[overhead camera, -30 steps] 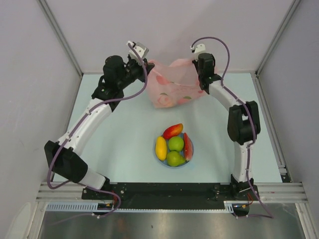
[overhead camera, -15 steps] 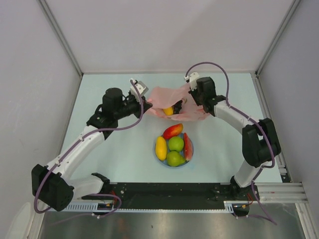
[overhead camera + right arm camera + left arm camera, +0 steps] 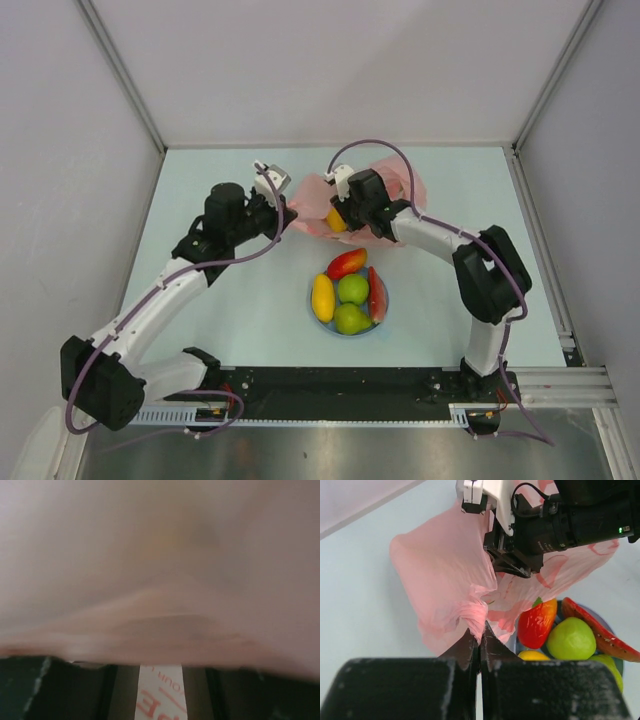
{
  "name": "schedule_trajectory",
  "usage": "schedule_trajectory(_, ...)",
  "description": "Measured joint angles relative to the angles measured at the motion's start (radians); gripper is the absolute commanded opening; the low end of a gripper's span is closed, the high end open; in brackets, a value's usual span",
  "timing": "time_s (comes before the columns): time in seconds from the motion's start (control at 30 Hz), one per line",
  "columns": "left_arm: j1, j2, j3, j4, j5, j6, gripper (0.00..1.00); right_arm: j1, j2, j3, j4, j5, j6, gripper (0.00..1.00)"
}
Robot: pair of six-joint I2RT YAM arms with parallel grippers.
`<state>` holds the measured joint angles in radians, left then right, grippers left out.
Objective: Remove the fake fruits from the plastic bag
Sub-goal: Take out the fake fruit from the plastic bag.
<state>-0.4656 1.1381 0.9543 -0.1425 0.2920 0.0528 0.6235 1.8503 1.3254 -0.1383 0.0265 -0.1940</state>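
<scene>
The pink plastic bag (image 3: 312, 198) hangs crumpled from my left gripper behind the plate. My left gripper (image 3: 289, 214) is shut on a bunched fold of the bag (image 3: 445, 575) at its left side; the left gripper (image 3: 480, 630) pinches the film between its fingertips. A yellow fruit (image 3: 337, 221) shows at the bag's front edge. My right gripper (image 3: 346, 213) sits right by that fruit, over the bag. In the right wrist view, pink film (image 3: 160, 570) covers nearly everything; the fingers (image 3: 55, 690) stand apart with a printed strip between them.
A light blue plate (image 3: 384, 304) in front of the bag holds a red-yellow fruit (image 3: 347, 263), a yellow one (image 3: 322, 297), two green ones (image 3: 352, 289) and a red slice (image 3: 376, 295). The red fruit (image 3: 537, 622) sits close under the bag's edge. Walls enclose the table.
Both arms came down and toward me, bringing the raised bag lower. The right gripper let go, moved left across the bag to the yellow fruit, and its jaws parted.
</scene>
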Motion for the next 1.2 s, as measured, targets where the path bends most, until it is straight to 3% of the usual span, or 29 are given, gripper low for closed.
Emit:
schedule_trajectory(0.33, -0.01, -0.046, -0.084, -0.08, -0.045, -0.011, 0.0, 0.047, 0.184, 0.148, -0.005, 0.044, 0.044, 0.52)
schedule_trajectory(0.53, -0.01, -0.046, -0.089, -0.084, -0.05, -0.012, 0.0, 0.04, 0.271, 0.25, -0.006, 0.074, 0.043, 0.65)
schedule_trajectory(0.83, -0.01, -0.026, -0.089, -0.079, -0.05, -0.012, 0.01, 0.029, 0.38, 0.306, -0.036, 0.105, 0.044, 0.68)
schedule_trajectory(0.87, -0.01, -0.023, -0.089, -0.077, -0.05, -0.012, 0.0, 0.029, 0.381, 0.313, -0.039, 0.114, 0.041, 0.66)
schedule_trajectory(0.9, -0.01, -0.021, -0.089, -0.077, -0.05, -0.012, 0.0, 0.029, 0.382, 0.315, -0.04, 0.119, 0.04, 0.54)
schedule_trajectory(0.97, -0.01, -0.016, -0.088, -0.074, -0.05, -0.012, 0.0, 0.028, 0.383, 0.317, -0.041, 0.126, 0.029, 0.42)
schedule_trajectory(1.2, -0.01, 0.003, -0.068, -0.053, -0.05, -0.021, 0.0, 0.019, 0.367, 0.319, -0.065, 0.07, -0.006, 0.32)
